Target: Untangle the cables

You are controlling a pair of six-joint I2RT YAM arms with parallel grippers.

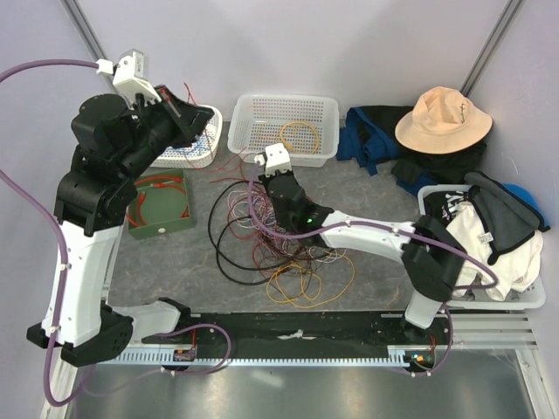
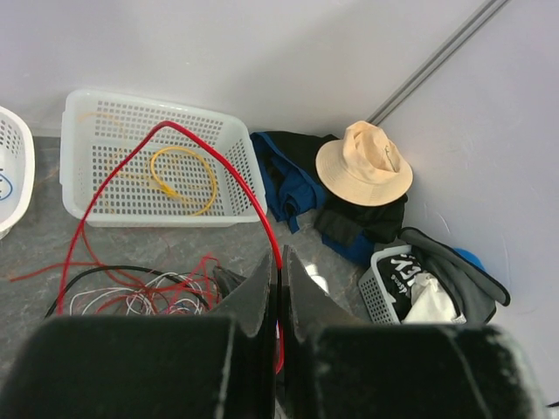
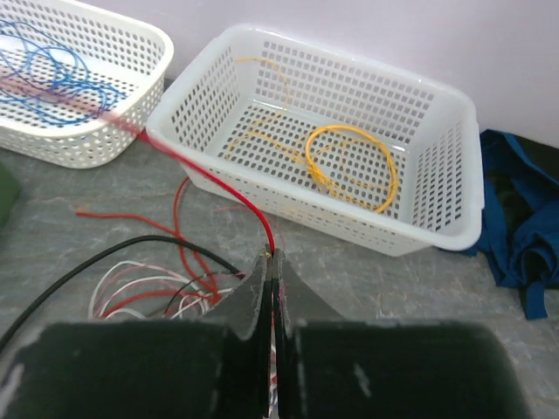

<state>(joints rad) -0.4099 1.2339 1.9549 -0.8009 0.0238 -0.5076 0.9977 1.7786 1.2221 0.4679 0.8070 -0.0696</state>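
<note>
Tension on the red cable is what has to be managed here. The cable is pinched in the closed right gripper, low over the desk and just in front of the white basket. It is also clamped in the shut left gripper, which is raised near the basket of blue wires. Below the right gripper, the strand appears to lead into the tangle of red, white, black and yellow cables heaped on the middle of the desk. The step is judged to be the drawing of this one strand out of the heap. It is best done with a slow, steady pull along the line of the strand, one grip being used as an anchor, so that loops are not tightened into knots. The heap should be watched: if it is dragged as a whole, the pull is to be eased. The green tray, where red loops are laid, is probably the destination.
</note>
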